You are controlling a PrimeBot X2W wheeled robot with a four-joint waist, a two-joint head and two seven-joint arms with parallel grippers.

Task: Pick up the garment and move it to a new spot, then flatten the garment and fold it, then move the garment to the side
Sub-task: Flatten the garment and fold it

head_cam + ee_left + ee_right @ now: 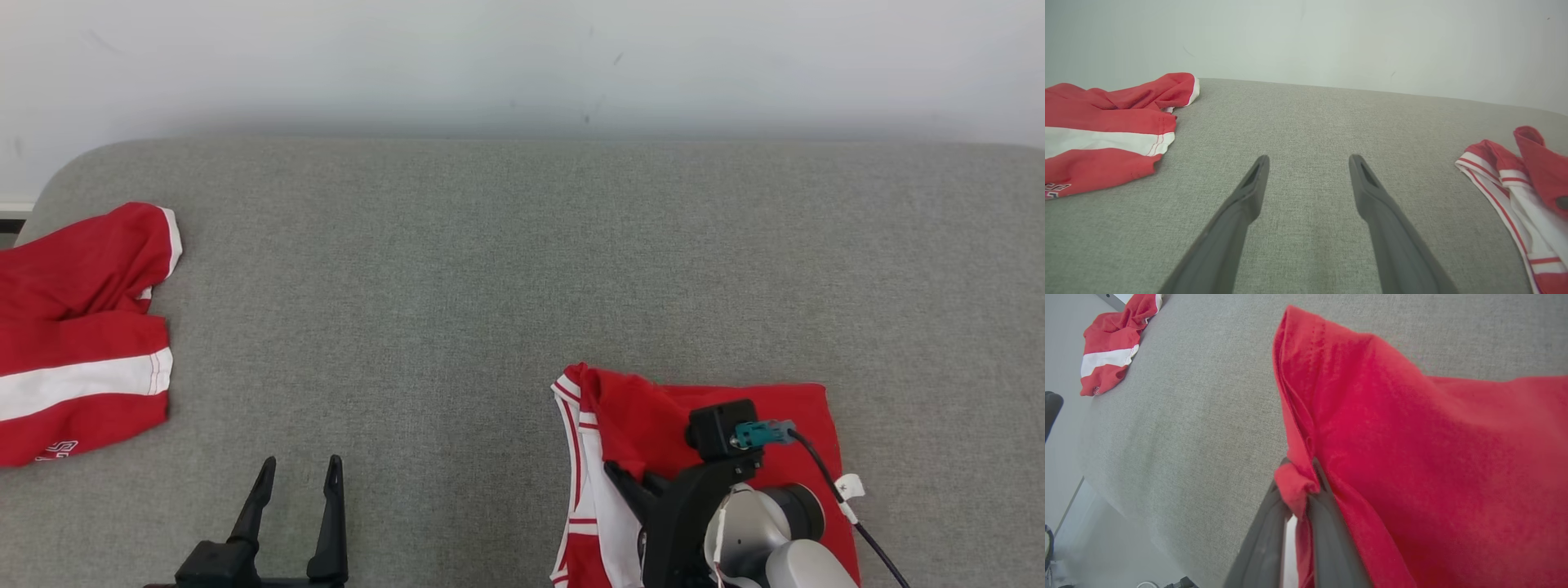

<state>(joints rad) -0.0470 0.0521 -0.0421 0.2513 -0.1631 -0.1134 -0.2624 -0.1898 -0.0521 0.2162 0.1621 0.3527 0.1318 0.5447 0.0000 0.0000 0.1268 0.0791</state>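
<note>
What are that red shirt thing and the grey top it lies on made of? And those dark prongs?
Red garment: soft matte knit, likely a jersey fabric; it drapes and bunches where the right gripper pinches it. Grey surface: coarse woven cloth, visible weave, probably upholstery. Left gripper fingers: matte dark plastic, seemingly; smooth, moulded.

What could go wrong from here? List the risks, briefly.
1. The right tool pinches only a small bunch of the red garment; it might slip out under a pull.
2. The left tool hangs open, apart from the garment, so a one-sided pull may bunch the cloth instead of flattening it.
</note>
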